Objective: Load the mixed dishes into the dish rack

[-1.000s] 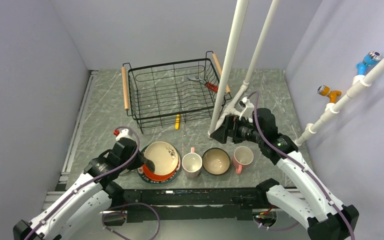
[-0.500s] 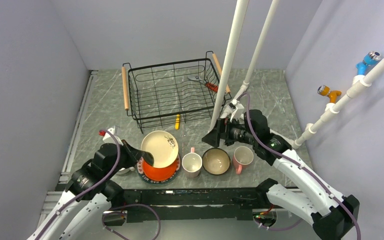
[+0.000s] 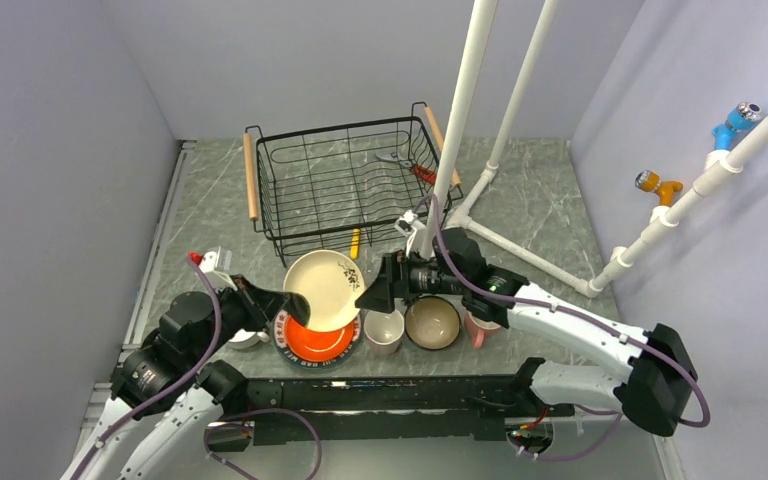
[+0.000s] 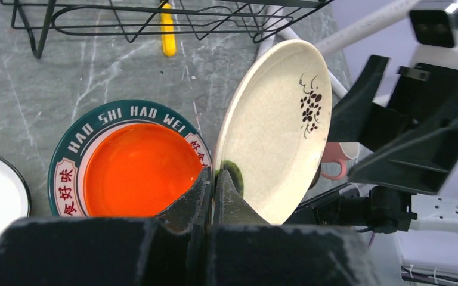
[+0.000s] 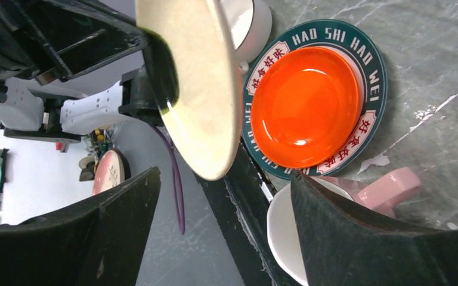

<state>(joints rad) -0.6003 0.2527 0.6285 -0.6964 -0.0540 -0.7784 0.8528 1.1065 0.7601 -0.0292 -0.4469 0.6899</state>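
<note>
Currently held: cream dish (image 4: 277, 131), pinched at its near rim by the left gripper (image 4: 214, 179), whose jaws press tight on the edge.
Dish position: held clear of the big plate (image 4: 65, 173), over that plate's right side, touching nothing but the left jaws.
Dish attitude: stood nearly on edge, painted face toward the left arm, its plane running from the pinched rim across toward the right gripper.
Right gripper (image 5: 225, 176): jaws spread wide and empty, just right of the plate. The dish's free rim lies straight ahead at the mouth of the gap, and I cannot tell whether it is already between the fingers.
Nearer arm: both are at the dish. The right one faces the free rim, so a handover looks likely.
Dish look: crackled cream glaze, a small dark berry sprig near the far rim, plain pale back, thin lip.
Rack: beyond the plate, well apart from the dish.
</note>
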